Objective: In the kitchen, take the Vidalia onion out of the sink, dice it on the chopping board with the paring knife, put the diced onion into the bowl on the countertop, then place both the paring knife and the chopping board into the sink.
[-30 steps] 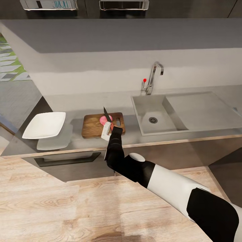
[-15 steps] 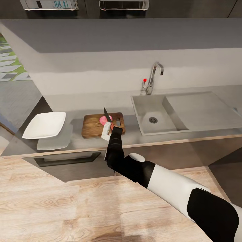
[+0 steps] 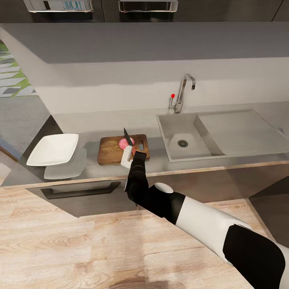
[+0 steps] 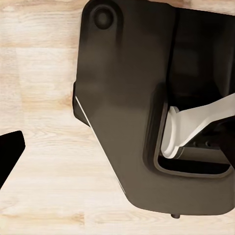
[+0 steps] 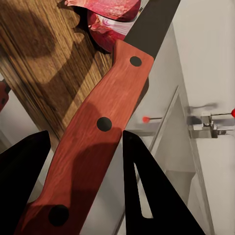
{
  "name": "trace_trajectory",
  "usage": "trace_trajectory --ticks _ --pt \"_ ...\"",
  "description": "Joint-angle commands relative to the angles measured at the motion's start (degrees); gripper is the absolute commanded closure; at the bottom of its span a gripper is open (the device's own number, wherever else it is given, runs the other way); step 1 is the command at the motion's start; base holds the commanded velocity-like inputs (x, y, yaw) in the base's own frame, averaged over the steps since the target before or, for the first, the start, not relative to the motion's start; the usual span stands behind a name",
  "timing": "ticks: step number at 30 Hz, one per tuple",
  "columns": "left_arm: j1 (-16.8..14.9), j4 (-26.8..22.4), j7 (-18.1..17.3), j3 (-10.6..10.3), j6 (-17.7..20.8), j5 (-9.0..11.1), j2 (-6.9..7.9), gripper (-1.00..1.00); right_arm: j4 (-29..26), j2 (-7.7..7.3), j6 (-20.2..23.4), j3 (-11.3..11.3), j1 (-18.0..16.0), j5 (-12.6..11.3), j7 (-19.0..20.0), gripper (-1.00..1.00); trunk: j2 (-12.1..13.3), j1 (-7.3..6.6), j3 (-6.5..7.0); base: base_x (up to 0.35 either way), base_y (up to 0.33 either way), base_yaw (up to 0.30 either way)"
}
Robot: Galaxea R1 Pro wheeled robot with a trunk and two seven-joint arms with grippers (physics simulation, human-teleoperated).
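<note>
The brown chopping board [image 3: 112, 152] lies on the grey countertop [image 3: 100, 170], left of the sink [image 3: 182, 140]. On it sits the pink-red onion [image 3: 121, 142]; the right wrist view shows it as cut pieces [image 5: 110, 19] against the dark blade [image 5: 154, 19]. My right gripper [image 3: 127, 155] is shut on the paring knife's reddish wooden handle [image 5: 98, 132], and the blade [image 3: 127, 137] points away from me over the onion. The black fingers [image 5: 24, 181] flank the handle. The white bowl [image 3: 54, 148] stands further left on the counter. One dark tip of the left gripper [image 4: 10, 152] hangs over the floor.
A chrome tap with a red knob [image 3: 173, 96] stands behind the basin, and the flat drainboard [image 3: 241, 130] extends to its right. A dark drawer with a handle [image 3: 80, 189] sits under the counter. The left wrist view looks down on my dark base [image 4: 127, 98] and the wood floor.
</note>
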Motion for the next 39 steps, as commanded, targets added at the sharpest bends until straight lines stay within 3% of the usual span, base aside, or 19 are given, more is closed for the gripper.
trace_trajectory --ticks 1,39 --pt "0.03 -0.1 -0.34 0.34 -0.04 -0.09 -0.09 -1.0 0.01 0.0 0.27 0.22 -0.1 -0.48 -0.61 1.0 -0.1 0.04 -0.09 0.0 0.0 0.0" --pt "0.03 -0.06 -0.34 0.34 -0.04 -0.09 -0.06 -1.0 0.09 0.0 0.33 0.22 -0.04 -0.55 -0.63 1.0 -0.1 0.04 -0.09 0.0 0.0 0.0"
